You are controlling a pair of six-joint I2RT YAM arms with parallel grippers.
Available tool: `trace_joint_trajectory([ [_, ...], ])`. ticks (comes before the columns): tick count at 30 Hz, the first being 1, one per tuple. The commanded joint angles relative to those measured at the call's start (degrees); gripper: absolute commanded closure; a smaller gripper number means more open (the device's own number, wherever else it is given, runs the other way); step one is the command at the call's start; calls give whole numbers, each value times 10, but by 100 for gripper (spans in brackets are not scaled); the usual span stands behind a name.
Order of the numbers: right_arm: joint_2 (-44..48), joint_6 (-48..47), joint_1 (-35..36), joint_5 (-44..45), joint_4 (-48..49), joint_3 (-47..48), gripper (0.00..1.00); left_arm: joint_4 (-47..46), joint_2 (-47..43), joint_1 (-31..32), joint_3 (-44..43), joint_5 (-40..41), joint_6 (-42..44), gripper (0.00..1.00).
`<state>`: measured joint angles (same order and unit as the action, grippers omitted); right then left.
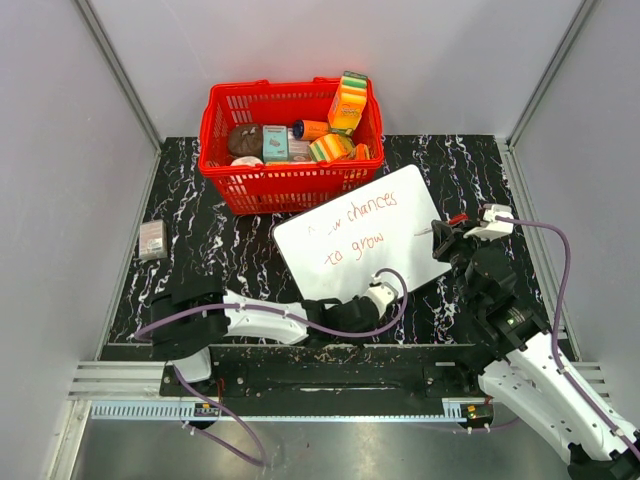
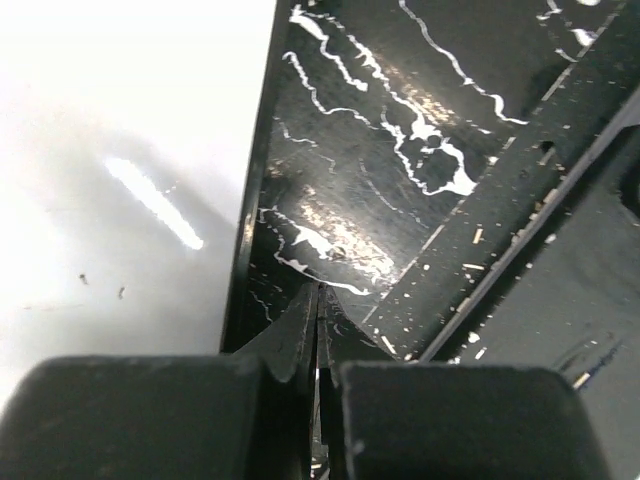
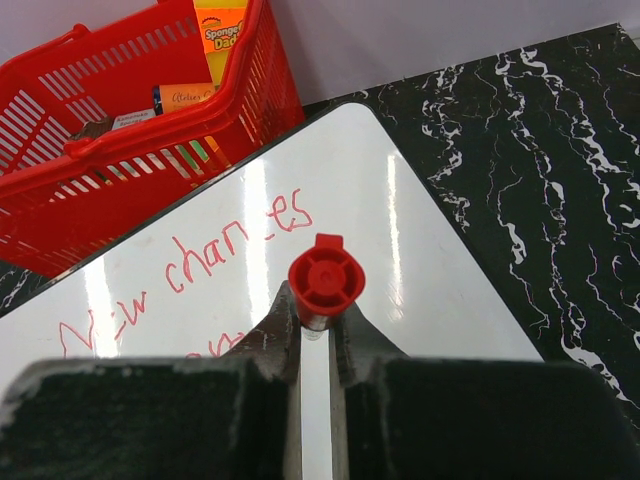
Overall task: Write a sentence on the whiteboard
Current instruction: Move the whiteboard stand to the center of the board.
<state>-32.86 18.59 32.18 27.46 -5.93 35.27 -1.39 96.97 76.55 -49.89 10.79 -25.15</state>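
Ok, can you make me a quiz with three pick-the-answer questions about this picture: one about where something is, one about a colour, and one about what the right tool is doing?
1. Where is the basket?
A) past the far edge of the board
B) on top of the board
C) down beside the arm bases

2. What colour is the writing?
A) blue
B) red
C) green

3. What is the right tool doing?
A) wide open and empty
B) pressing on the basket
C) shut on a marker

Answers:
1 A, the top view shows the basket beyond the board.
2 B, the words on the board are red.
3 C, the right wrist view shows the marker's red end pinched in the tool.
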Motion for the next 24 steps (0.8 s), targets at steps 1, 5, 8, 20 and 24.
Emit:
trace_joint_trajectory([
  [1,4,-9,-3,22,7,26,100,5,9,2,-19,78,-26,100],
  [5,3,-10,-3,21,7,27,100,25,2,2,1,111,-53,100],
  [8,4,-7,-4,20,7,25,100,38,-7,-3,12,126,-67,100],
  [20,4,-2,-3,15,3,25,100,79,-51,-52,49,136,-119,100],
  [24,3,2,-3,10,1,25,100,96,-49,-67,49,137,-135,100],
])
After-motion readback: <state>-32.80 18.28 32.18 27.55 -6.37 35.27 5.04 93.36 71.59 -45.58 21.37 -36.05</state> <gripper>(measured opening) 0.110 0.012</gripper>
